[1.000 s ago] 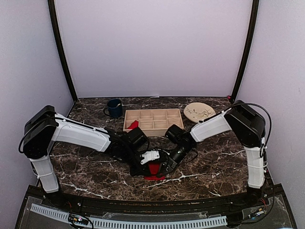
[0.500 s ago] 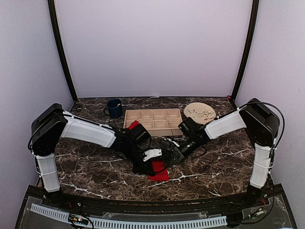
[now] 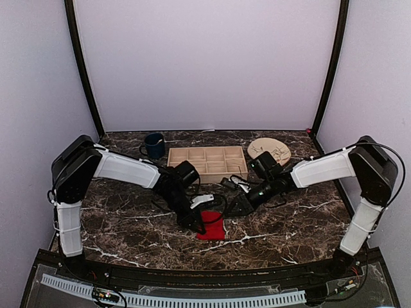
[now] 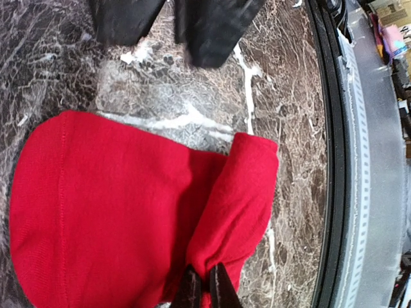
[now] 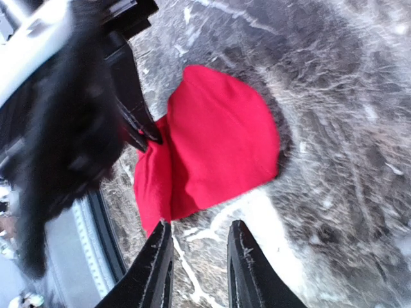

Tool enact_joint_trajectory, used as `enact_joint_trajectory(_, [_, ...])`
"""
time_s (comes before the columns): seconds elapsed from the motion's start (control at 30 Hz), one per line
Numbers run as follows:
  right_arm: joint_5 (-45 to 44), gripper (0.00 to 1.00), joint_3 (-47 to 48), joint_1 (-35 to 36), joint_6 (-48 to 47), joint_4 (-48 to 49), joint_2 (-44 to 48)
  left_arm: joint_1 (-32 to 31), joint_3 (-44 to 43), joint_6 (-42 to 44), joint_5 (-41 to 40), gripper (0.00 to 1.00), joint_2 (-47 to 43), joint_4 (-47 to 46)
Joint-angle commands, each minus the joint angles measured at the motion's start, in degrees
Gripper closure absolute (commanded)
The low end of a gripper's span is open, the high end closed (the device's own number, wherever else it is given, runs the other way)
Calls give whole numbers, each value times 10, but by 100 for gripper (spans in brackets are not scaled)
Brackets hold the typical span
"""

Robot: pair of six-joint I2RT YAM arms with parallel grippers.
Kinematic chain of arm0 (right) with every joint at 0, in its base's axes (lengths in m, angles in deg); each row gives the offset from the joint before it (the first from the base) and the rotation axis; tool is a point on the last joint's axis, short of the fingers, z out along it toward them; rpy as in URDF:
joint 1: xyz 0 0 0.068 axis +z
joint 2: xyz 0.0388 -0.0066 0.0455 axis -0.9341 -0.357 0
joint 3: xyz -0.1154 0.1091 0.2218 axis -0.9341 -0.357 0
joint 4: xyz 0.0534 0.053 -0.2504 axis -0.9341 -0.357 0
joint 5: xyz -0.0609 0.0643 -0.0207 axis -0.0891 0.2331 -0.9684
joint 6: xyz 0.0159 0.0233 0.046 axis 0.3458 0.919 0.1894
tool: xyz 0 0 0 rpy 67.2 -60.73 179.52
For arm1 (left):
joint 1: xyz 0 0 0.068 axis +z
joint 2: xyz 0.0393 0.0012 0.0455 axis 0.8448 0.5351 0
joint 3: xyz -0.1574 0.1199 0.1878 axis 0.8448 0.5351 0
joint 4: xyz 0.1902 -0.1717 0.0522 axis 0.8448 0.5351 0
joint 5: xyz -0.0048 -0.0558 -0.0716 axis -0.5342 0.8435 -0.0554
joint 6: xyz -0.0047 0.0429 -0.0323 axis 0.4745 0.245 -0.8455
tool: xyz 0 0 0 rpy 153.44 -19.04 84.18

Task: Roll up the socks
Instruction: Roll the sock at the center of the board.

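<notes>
A red sock (image 3: pixel 213 230) lies flat on the dark marble table (image 3: pixel 128 224) in front of the arms, one edge folded over. In the left wrist view my left gripper (image 4: pixel 205 285) is shut, pinching that folded edge of the sock (image 4: pixel 115 218). My right gripper (image 5: pixel 200 256) stands open just short of the sock (image 5: pixel 221 138), nothing between its fingers (image 5: pixel 157 266). From above, the left gripper (image 3: pixel 204 221) is at the sock's left edge and the right gripper (image 3: pixel 232 207) is a little up and to the right of it. I see only this one sock.
A wooden compartment tray (image 3: pixel 218 172) stands behind the grippers. A dark blue mug (image 3: pixel 153 145) is at the back left, a round tan plate (image 3: pixel 268 151) at the back right. The table's black front edge (image 4: pixel 334 192) runs close beside the sock.
The right gripper has let go of the sock and drawn back to the right. The left gripper has barely moved, still pinching the sock, which has shifted slightly right.
</notes>
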Motion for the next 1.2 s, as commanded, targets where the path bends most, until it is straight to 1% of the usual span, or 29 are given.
enact_joint_trajectory(0.0, [-74,72,-30,18,-21,34,51,10,-15,-9,49,100,21,64])
enact_joint_trajectory(0.2, [-161,70,-74,57,-43,62,98,25,-27,-13,83,100,40,89])
enact_joint_trajectory(0.3, [-204,68,-79,83,-52,68,127,33,-36,-13,103,100,51,105])
enact_joint_trajectory(0.43, [-251,67,-70,123,-69,65,132,38,-47,-9,113,100,64,123])
enact_joint_trajectory(0.57, [-289,65,-50,166,-89,47,119,44,-56,-6,124,100,75,138])
enact_joint_trajectory(0.83, [-318,62,-3,217,-128,11,69,59,-65,4,151,100,93,154])
enact_joint_trajectory(1.17, [-327,61,22,230,-149,-2,19,68,-67,15,170,100,108,161])
